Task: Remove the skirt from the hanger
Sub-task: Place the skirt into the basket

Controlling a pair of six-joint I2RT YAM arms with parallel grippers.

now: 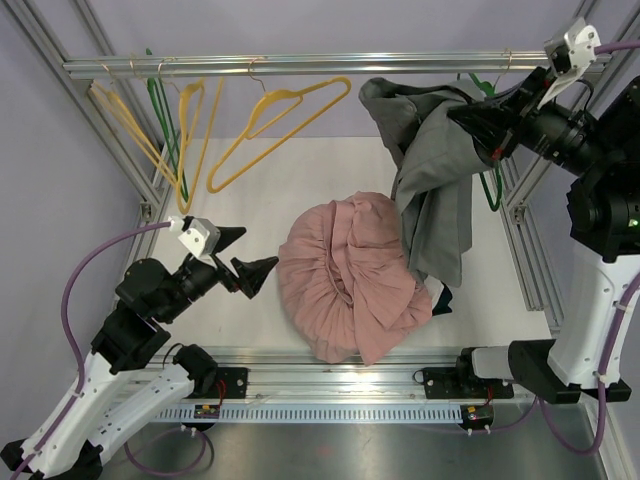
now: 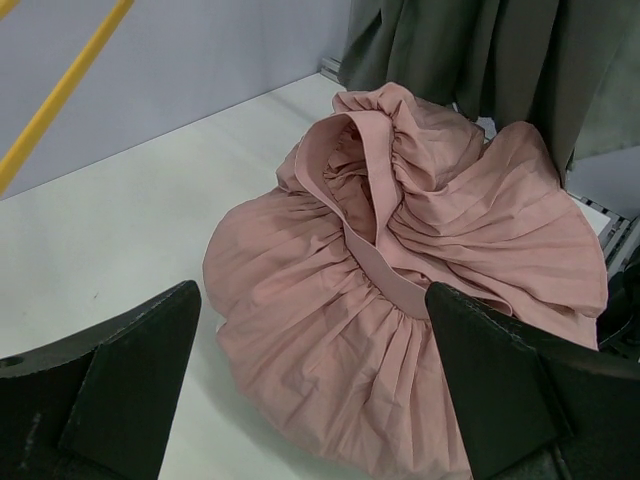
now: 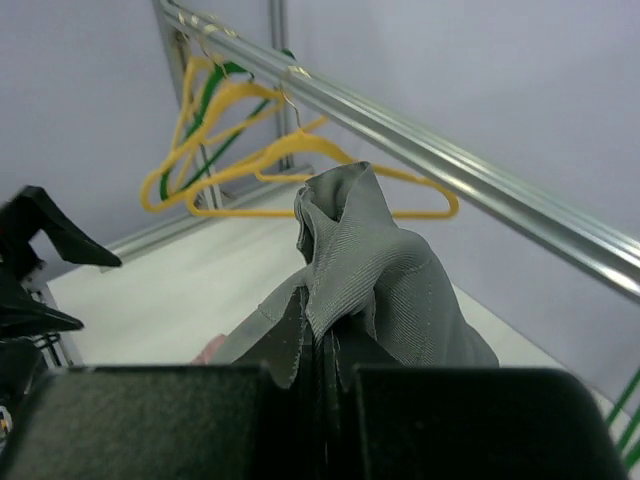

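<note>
"Two skirts from above; where?"
"On the table (image 1: pixel 250 190), a pink skirt (image 1: pixel 345 275) lies heaped; at the right end of the rail (image 1: pixel 330 64), the grey skirt (image 1: pixel 430 180) dangles, pinched by the right gripper (image 1: pixel 470 118)."
"Left wrist?"
"Wide-open left gripper (image 2: pixel 312 295), facing the pink heap."
"Right wrist?"
"Jaws clamped on a grey fold."

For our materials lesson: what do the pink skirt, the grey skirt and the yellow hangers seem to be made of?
Pink skirt: thin matt cloth, perhaps cotton; fine gathers and soft folds. Grey skirt: heavier matt cloth; a ribbed weave shows in the right wrist view. Yellow hangers: probably plastic or coated wire; smooth, even colour, thin rods.
</note>
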